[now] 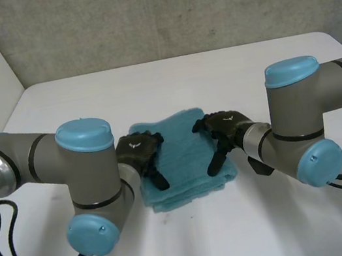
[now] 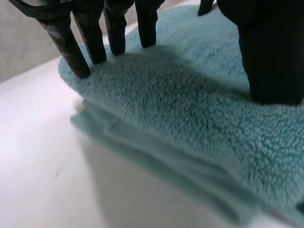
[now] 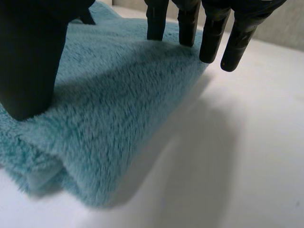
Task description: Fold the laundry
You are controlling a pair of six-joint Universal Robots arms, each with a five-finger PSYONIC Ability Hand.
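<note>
A teal fluffy towel (image 1: 183, 159) lies folded in several layers on the white table (image 1: 169, 82), between the two arms. My left hand (image 1: 138, 148) rests on its left side and is open. In the left wrist view the straight fingers (image 2: 90, 38) touch the towel (image 2: 190, 118) near its folded edge, and the thumb (image 2: 270, 57) presses on its top. My right hand (image 1: 224, 126) is on the towel's right side, also open. In the right wrist view its thumb (image 3: 28, 57) stands on the towel (image 3: 109, 104) and its fingers (image 3: 211, 33) hang over the towel's edge.
Bare white table runs all round the towel, in front of it and behind it up to a grey wall (image 1: 170, 9). Both arms' wrists (image 1: 91, 182) (image 1: 304, 131) flank the towel closely.
</note>
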